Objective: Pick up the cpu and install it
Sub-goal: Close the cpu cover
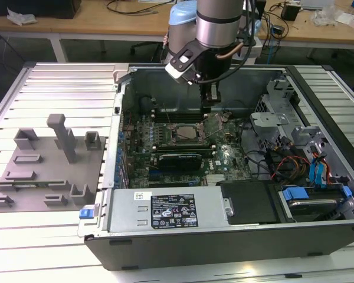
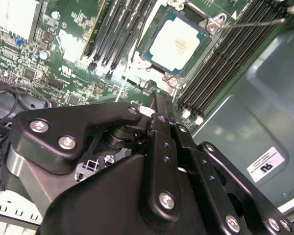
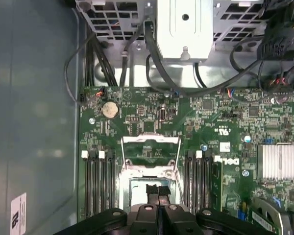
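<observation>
Hangs vertical, wrist down, inside the open computer case (image 1: pixel 236 242), with hand (image 3: pixel 158 191) closed, fingers together on nothing, close above the cpu (image 2: pixel 175 41) seated flat in the motherboard socket (image 2: pixel 211 23), beside the raised load plate (image 3: pixel 150 139).

The ribbed metal table (image 1: pixel 59 76) carries an open computer case (image 1: pixel 224 236) at centre and a grey fixture plate (image 1: pixel 53 171) at nine o'clock.
</observation>
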Controlling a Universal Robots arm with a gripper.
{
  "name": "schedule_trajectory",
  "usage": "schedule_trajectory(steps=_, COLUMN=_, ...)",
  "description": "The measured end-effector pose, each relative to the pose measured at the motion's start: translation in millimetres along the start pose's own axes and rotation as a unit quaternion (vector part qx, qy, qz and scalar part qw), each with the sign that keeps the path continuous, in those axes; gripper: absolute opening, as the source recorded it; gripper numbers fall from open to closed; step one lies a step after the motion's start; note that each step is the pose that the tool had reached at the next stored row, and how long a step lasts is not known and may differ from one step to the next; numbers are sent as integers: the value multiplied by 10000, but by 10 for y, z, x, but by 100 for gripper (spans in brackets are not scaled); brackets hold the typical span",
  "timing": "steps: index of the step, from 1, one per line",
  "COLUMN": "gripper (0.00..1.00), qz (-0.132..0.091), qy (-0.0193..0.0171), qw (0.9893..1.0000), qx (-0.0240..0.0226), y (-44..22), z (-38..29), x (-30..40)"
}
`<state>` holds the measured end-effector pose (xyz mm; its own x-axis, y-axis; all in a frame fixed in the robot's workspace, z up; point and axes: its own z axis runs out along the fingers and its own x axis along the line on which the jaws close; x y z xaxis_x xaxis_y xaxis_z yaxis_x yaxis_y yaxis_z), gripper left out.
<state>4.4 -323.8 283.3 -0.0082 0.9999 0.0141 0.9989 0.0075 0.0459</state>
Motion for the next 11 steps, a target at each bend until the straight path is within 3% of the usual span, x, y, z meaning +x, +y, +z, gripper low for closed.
schedule_trajectory(steps=11, gripper=11, qz=1, qy=0, qw=10000, qx=0, y=252, z=11, x=-28)
